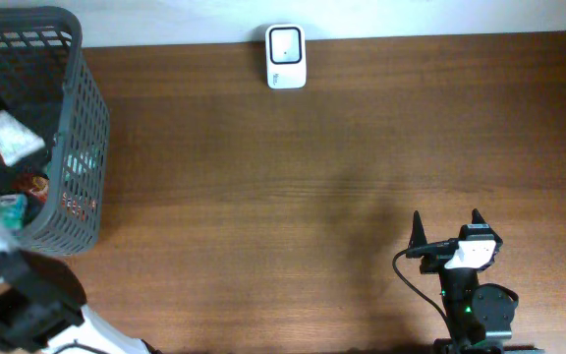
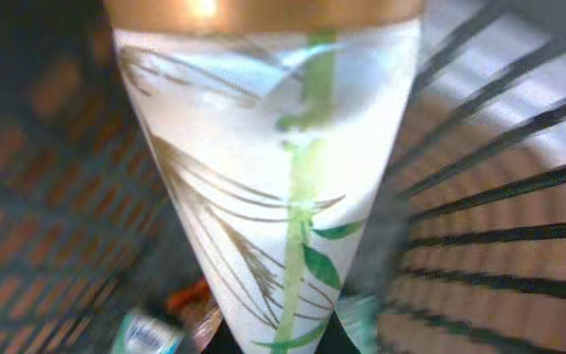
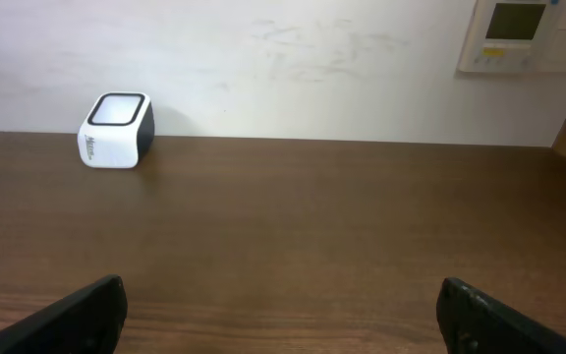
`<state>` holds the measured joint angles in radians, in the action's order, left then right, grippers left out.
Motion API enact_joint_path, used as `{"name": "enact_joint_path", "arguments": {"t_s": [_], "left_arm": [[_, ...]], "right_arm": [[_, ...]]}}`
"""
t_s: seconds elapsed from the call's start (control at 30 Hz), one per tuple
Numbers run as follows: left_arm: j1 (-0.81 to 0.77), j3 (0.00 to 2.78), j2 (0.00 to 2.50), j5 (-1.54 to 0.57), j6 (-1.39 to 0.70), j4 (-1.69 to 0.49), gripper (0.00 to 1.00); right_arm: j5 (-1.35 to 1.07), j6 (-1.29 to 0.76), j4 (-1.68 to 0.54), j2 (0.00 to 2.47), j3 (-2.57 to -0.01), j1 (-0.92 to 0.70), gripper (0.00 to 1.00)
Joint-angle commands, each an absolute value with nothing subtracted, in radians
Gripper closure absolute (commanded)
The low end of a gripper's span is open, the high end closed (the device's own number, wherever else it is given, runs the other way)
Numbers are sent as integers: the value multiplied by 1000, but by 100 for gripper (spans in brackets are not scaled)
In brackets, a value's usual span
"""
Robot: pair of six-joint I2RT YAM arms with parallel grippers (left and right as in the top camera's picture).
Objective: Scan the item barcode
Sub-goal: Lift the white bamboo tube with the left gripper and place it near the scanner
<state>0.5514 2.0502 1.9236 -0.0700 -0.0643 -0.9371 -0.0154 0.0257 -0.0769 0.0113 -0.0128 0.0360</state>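
White leaf-print packet (image 2: 273,167) is pinched inside the grey basket (image 1: 77,147) by the left gripper (image 2: 278,346), jaws pressed together on it. Right gripper (image 1: 448,231) is spread wide, far right of the basket. Scanner (image 1: 285,56) is set well right of the basket.

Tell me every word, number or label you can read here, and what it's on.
No text reads clearly.
Side of the scanner: small print, too blurred.
The wall panel: a screen and yellow label, too small.
The white packet: leaf pattern only, no words showing.
Items in the basket: labels too small.
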Motion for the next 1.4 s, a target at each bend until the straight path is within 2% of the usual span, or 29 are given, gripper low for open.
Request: {"name": "enact_joint_path", "arguments": {"t_s": [0.0, 0.03, 0.1, 0.17, 0.27, 0.37, 0.53, 0.6, 0.73, 0.9, 0.93, 0.97, 1.07, 1.1, 1.13, 1.37], "left_arm": [[543, 2127, 1746, -322, -254, -854, 100], [540, 2127, 1703, -330, -388, -801, 100], [523, 2127, 1617, -331, -511, -686, 100], [495, 2127, 1568, -331, -512, -638, 100], [369, 2126, 1510, -369, -512, -637, 100], [150, 2125, 1528, -378, -512, -650, 100], [-182, 2125, 1716, -291, -511, -714, 100], [-260, 2125, 1819, -292, -512, -745, 100], [-382, 2125, 2049, -291, -511, -742, 100], [-450, 2125, 2268, -266, -511, -743, 99], [-454, 2125, 2295, -253, -511, -747, 97], [-459, 2125, 2323, -240, -511, -758, 91], [-463, 2125, 2360, -238, -511, -785, 85], [-463, 2125, 2362, -239, -511, -787, 72], [-463, 2125, 2362, -239, -511, -787, 67], [-453, 2144, 2334, -247, -511, -787, 60]], "right_arm": [[-7, 18, -80, 4, -6, 39, 2], [-7, 18, -80, 4, -6, 39, 1], [-7, 18, -80, 4, -6, 39, 1], [-7, 18, -80, 4, -6, 39, 1], [-7, 18, -80, 4, -6, 39, 1], [-7, 18, -80, 4, -6, 39, 1], [-7, 18, -80, 4, -6, 39, 1], [-7, 18, -80, 4, -6, 39, 1], [-7, 18, -80, 4, -6, 39, 1], [-7, 18, -80, 4, -6, 39, 1], [-7, 18, -80, 4, -6, 39, 1], [-7, 18, -80, 4, -6, 39, 1], [-7, 18, -80, 4, -6, 39, 1], [-7, 18, -80, 4, -6, 39, 1], [-7, 18, -80, 4, -6, 39, 1], [-7, 18, -80, 4, -6, 39, 1]]}}
